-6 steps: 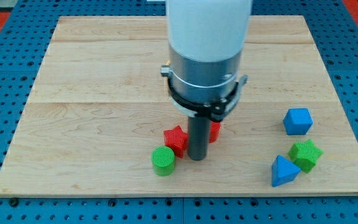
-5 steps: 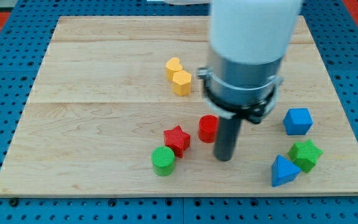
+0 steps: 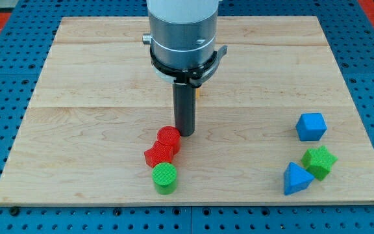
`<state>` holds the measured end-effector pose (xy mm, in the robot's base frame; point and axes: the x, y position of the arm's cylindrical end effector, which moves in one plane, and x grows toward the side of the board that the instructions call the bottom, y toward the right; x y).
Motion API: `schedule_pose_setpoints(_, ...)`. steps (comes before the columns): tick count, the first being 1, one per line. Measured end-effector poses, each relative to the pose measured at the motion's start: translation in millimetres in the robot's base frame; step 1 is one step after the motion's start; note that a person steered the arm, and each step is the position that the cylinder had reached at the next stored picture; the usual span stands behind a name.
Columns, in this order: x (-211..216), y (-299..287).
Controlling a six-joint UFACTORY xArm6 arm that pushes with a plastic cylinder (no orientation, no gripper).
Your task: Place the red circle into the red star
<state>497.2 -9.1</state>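
Observation:
The red circle is a short red cylinder on the wooden board, low and left of centre. It touches the red star, which lies just below and to its left. My tip stands right beside the red circle, at its right edge. A green cylinder sits just below the red star, close against it. The arm's wide body hides the board above the tip.
A blue cube, a green star and a blue triangular block cluster at the view's right. A bit of a yellow block peeks out behind the rod. The board's edge runs along the view's bottom.
My tip has moved from right of the red circle to the view's left and up. The red circle has shifted left against the red star. The star and green cylinder have slid left and down.

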Motion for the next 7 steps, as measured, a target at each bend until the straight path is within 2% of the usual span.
schedule_pose_setpoints(2, -0.5, 0.0)
schedule_pose_setpoints(4, 6.2, 65.3)
schedule_pose_setpoints(5, 22.6, 78.0)
schedule_pose_setpoints(7, 22.8, 192.0)
